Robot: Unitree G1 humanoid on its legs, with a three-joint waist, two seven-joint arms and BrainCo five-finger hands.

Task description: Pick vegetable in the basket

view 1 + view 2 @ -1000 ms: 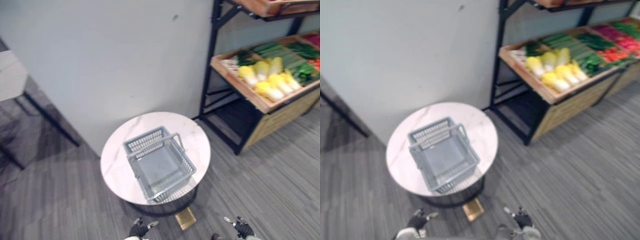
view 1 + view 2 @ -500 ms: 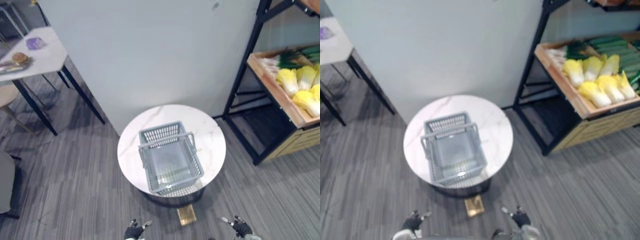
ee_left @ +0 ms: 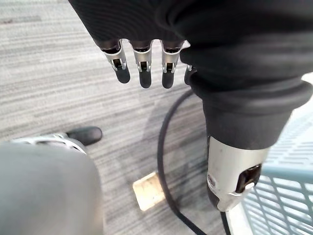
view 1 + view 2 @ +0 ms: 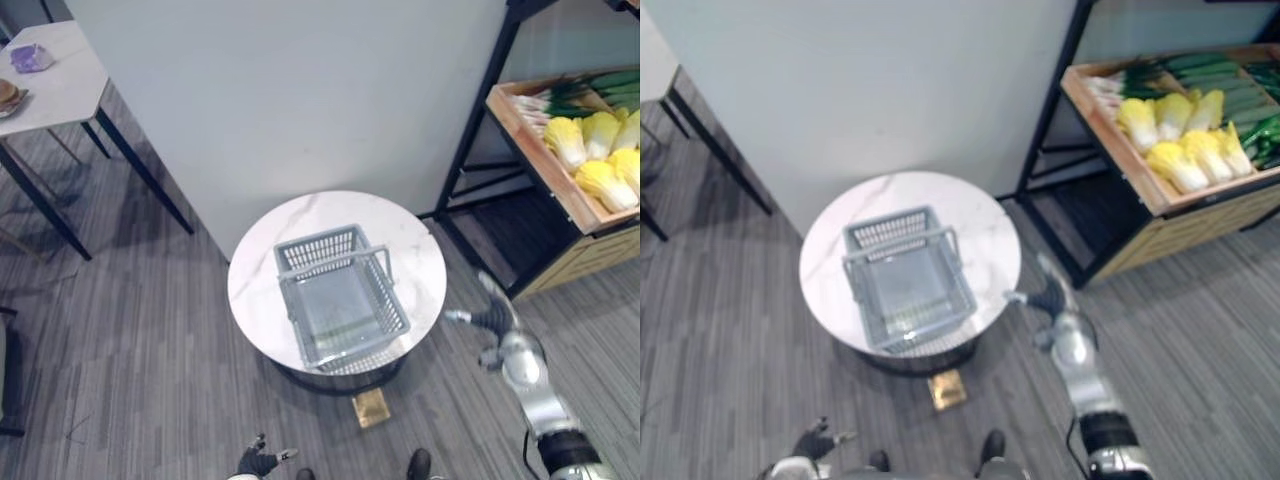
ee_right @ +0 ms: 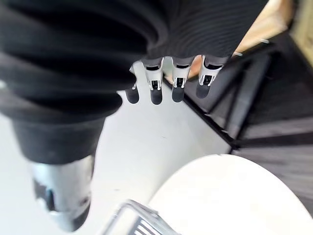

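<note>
Found fingers (image 5: 155, 93) of the right hand (image 4: 492, 318) straight and empty just right of the table (image 4: 418, 262), left hand (image 4: 258, 462) relaxed and empty, low and near; judged best extended far-right to the cabbages (image 4: 1185, 160) in the crate (image 4: 1110, 140), well apart from the empty basket (image 4: 318, 248).

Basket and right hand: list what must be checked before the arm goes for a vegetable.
1. Basket upright on the round table, nothing inside: ok.
2. Right hand open, holding nothing: ok.
3. Left hand low, apart from the basket, open: ok.
4. Right hand at the yellow cabbages in the shelf crate: not ok; it hangs beside the table, apart from them.
5. Clear path past the black shelf post: cannot tell.
</note>
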